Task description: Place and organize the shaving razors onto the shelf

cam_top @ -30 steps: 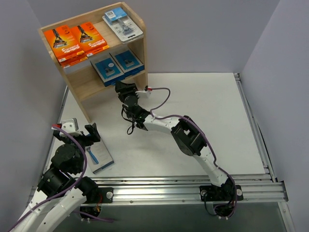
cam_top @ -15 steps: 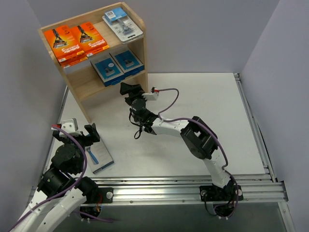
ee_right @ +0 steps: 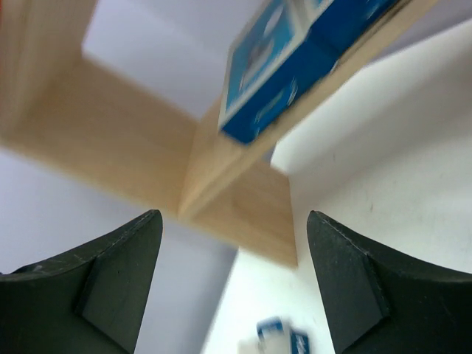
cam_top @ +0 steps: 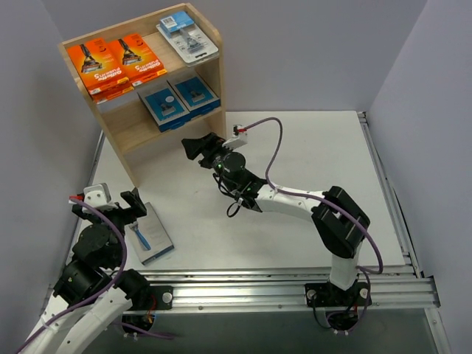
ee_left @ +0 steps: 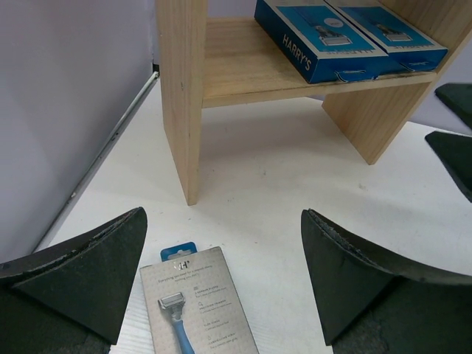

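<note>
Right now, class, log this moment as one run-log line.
left gripper: open, at grey razor pack on table | right gripper: open, empty, facing shelf | task: that pack unshelved

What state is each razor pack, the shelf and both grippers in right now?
shelf, upright
orange boxes, two flat on the top tier
blister pack, flat on top tier beside them
blue boxes, two flat on lower tier
grey razor pack, flat on the table, not shelved
left gripper, open, empty, by grey razor pack
right gripper, open, empty, near shelf
</note>
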